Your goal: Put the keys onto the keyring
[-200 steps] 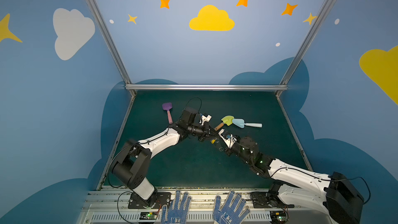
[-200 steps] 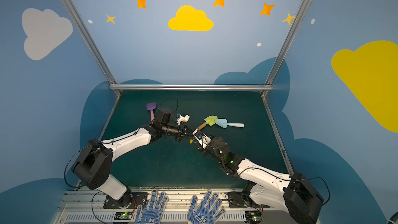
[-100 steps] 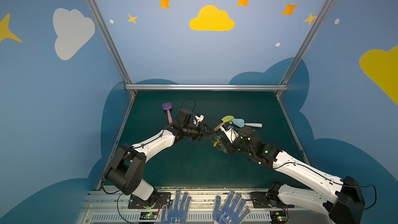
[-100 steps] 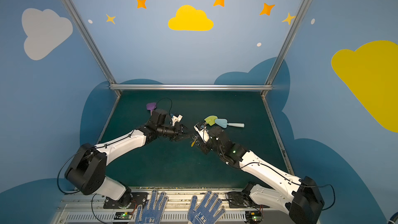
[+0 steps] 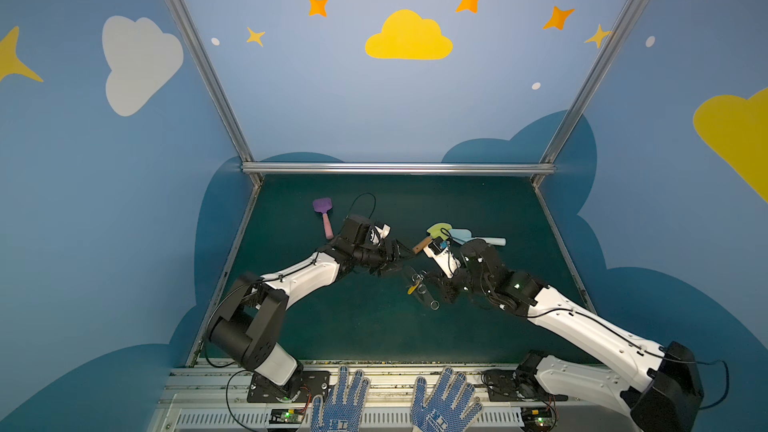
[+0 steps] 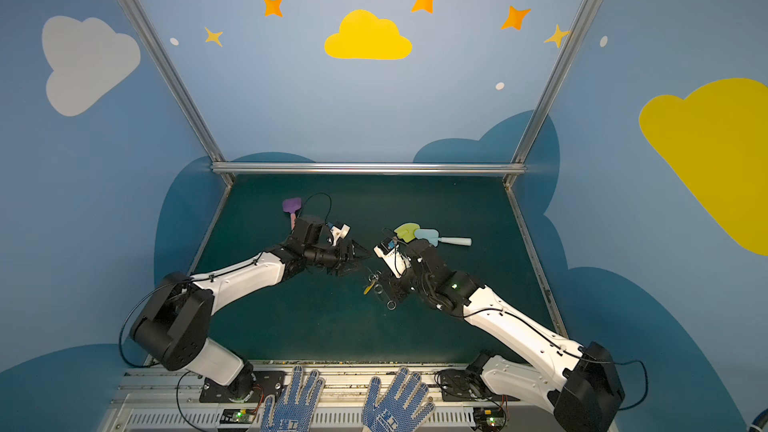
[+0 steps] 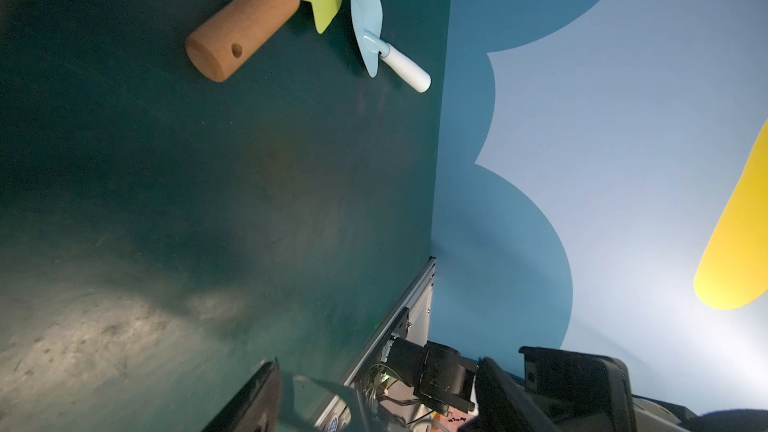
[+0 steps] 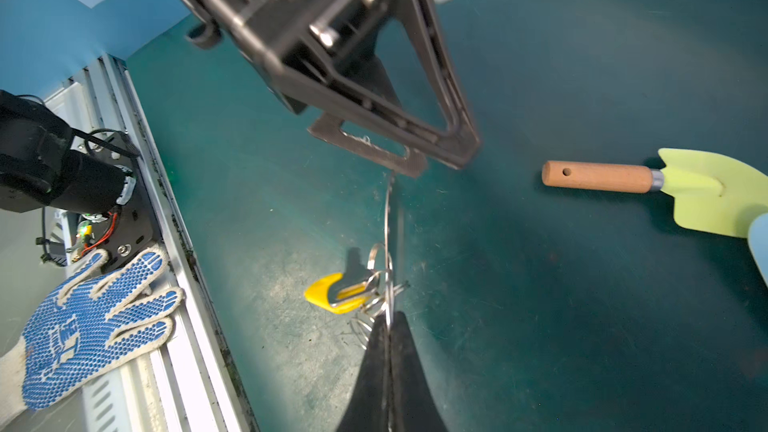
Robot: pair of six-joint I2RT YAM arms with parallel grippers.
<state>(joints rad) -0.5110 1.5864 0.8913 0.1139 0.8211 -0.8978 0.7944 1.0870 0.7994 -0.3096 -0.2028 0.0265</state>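
Keys point(image 8: 336, 295) hang against keyring point(image 8: 390, 222), clamped edge-on by R gripper point(image 8: 388, 326), lower centre of wrist view; L gripper point(image 7: 376, 367) released.

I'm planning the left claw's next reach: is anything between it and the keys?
Nothing visible. In both top views the open left claw faces the keys with only mat between them. The keys sit by the keyring, which the shut right claw pinches edge-on. The shovel lies farther back, off that line.
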